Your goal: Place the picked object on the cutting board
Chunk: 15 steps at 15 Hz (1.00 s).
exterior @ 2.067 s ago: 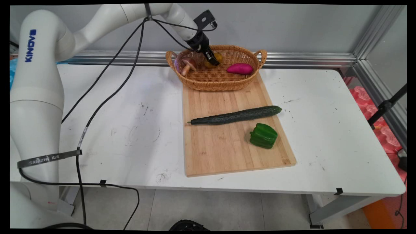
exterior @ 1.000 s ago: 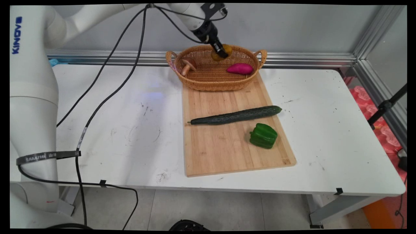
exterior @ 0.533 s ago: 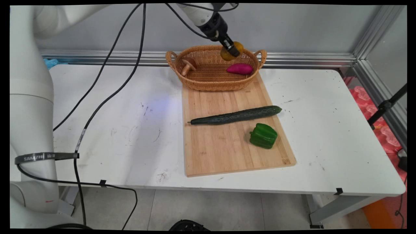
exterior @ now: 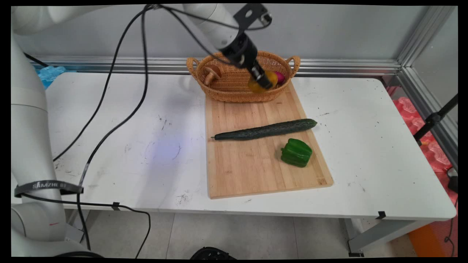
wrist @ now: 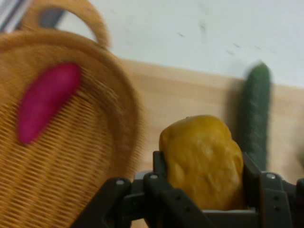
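A robotics lab — bare white table, aluminium framing, trailing cables, blank wall.

A basket sits top centre with a mushroom inside. Below it, mid-frame, a board carries a cucumber and pepper.

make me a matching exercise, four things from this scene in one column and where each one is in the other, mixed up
Things:
1. yellow potato
2. mushroom
3. cucumber
4. green pepper

Places:
A. lying across the middle of the cutting board
B. inside the basket, at its left end
C. clamped in the gripper
D. on the board, nearer the camera than the cucumber

Pairs: 1-C, 2-B, 3-A, 4-D
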### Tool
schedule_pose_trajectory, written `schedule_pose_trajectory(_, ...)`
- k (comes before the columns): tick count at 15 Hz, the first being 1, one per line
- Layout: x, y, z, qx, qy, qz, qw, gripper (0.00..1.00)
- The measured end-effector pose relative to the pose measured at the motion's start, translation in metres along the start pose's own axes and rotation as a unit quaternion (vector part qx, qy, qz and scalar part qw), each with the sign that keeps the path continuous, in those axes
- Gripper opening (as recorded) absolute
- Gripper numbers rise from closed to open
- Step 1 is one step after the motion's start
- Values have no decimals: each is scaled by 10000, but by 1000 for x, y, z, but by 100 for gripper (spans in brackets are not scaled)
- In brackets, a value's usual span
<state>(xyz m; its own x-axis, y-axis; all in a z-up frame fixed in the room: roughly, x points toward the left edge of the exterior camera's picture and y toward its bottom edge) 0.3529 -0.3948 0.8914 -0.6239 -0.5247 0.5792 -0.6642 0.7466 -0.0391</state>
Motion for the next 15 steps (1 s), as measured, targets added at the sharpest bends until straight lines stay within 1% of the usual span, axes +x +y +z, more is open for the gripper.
schedule_pose_trajectory(2,-12,18,-5,-100,-85,70,9999,0)
schedule_pose_trajectory(4,-29,40,-11,-219,-193,191,9994,0)
schedule_pose_trajectory(7,-52,65,-16,-341,-317,391,9982,0)
schedule_pose_trajectory(10,-71,83,-16,-414,-384,585,9967,0)
schedule_pose_trajectory(15,-91,102,-6,-486,-419,795,9948,0)
